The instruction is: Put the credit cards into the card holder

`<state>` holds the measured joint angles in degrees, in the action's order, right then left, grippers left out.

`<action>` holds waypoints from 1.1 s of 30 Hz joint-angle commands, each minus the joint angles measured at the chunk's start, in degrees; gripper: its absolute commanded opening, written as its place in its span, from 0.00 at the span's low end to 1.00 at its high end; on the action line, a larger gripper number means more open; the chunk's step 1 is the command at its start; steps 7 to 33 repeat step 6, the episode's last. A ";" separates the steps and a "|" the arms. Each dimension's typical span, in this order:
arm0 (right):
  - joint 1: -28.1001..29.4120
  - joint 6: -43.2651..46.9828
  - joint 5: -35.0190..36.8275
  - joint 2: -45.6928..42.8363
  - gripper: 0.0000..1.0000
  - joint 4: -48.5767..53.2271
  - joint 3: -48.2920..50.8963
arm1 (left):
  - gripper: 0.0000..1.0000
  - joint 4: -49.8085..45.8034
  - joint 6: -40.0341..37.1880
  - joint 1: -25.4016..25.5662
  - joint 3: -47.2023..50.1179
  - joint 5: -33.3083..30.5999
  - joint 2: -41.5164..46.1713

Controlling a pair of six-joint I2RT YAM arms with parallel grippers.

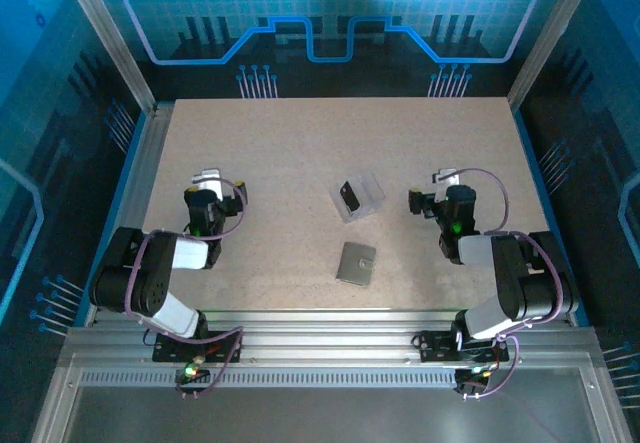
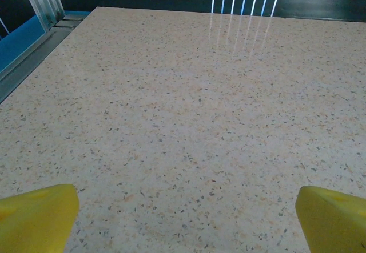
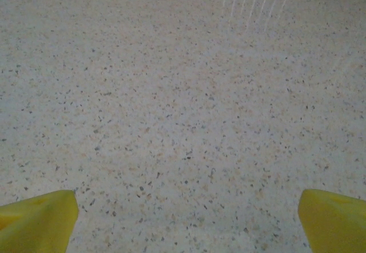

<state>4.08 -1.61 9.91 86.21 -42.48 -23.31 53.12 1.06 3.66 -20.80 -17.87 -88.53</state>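
The grey card holder [image 1: 355, 263] lies flat and closed near the table's middle front. Behind it stands a clear plastic box [image 1: 358, 196] with a black credit card [image 1: 348, 196] inside. My left gripper [image 1: 208, 178] hovers at the left of the table, well apart from both. My right gripper [image 1: 445, 178] hovers to the right of the clear box. In the left wrist view the yellow fingertips [image 2: 37, 216] stand wide apart over bare table, and my left gripper [image 2: 191, 219] is open. The right wrist view shows its yellow fingertips [image 3: 37, 221] the same, my right gripper [image 3: 189, 221] open and holding nothing.
The speckled beige table [image 1: 280, 143] is bounded by metal rails on the left [image 1: 140, 163] and front, with a blue-lit back wall. An aluminium rail [image 2: 40, 1] runs along the table's left edge in the left wrist view.
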 commanded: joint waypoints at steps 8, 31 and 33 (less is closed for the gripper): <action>0.58 1.16 -0.84 -0.08 1.00 -1.91 -0.87 | 0.99 0.31 -0.44 -1.64 -0.76 5.40 -0.15; 0.58 1.16 -0.84 -0.08 1.00 -1.91 -0.87 | 0.99 0.31 -0.44 -1.64 -0.76 5.40 -0.15; 0.58 1.16 -0.84 -0.08 1.00 -1.91 -0.87 | 0.99 0.31 -0.44 -1.64 -0.76 5.40 -0.15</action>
